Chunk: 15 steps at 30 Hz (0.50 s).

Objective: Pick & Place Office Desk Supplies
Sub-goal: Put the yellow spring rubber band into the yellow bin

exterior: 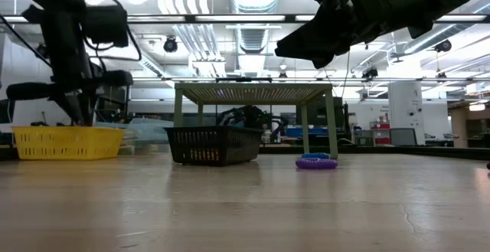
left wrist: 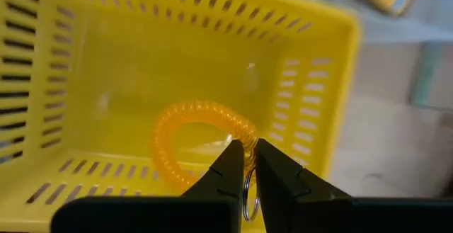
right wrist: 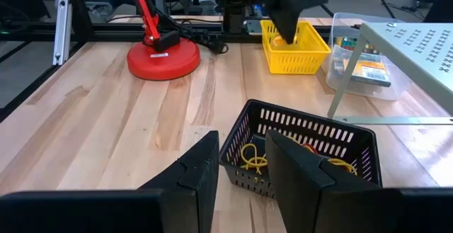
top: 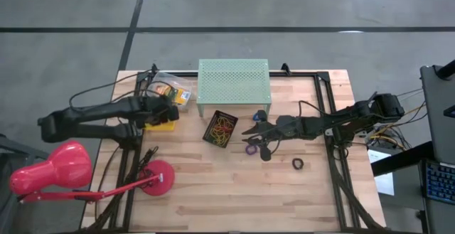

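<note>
- L gripper (left wrist: pixel 244 163) over yellow basket (top: pixel 163 124) at table's 9 o'clock, fingers pinched on metal ring of orange coil (left wrist: pixel 202 144); coil dangling inside basket, prob. about to be dropped there.
- R gripper (right wrist: pixel 241 166) at table centre, right of black basket (top: pixel 220 128), fingers spread w/ nothing between, likely lining up next pick.
- Black basket holding yellow/red bands (right wrist: pixel 251 156): sorting bin, apparently.
- Still loose: purple ring (exterior: pixel 316 162), blue ring (top: pixel 260 114), black ring (top: pixel 298 164) toward 3 o'clock.
- Green stand (top: pixel 233 80) at 12, red lamp (top: pixel 158 178) at 7: not task items.
</note>
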### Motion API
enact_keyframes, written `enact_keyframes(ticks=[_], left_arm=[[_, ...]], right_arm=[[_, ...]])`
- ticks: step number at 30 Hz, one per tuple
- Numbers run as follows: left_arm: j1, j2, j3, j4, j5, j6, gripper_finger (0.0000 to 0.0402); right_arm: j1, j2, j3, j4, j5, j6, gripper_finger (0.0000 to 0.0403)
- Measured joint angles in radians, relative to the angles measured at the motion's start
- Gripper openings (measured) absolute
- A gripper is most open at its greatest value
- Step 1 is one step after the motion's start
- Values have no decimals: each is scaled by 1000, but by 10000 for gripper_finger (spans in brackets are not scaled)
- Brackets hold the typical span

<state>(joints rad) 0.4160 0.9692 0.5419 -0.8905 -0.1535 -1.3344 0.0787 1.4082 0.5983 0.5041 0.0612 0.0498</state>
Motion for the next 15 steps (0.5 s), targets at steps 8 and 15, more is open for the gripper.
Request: enact_keyframes(ticks=[8,15], left_arm=[[10,52,-22,31,29,4,29],[11,54,-24,52,43,3,61]], right_arm=[[0,0,0,0,0,0,111],[0,0,0,0,0,1,111]])
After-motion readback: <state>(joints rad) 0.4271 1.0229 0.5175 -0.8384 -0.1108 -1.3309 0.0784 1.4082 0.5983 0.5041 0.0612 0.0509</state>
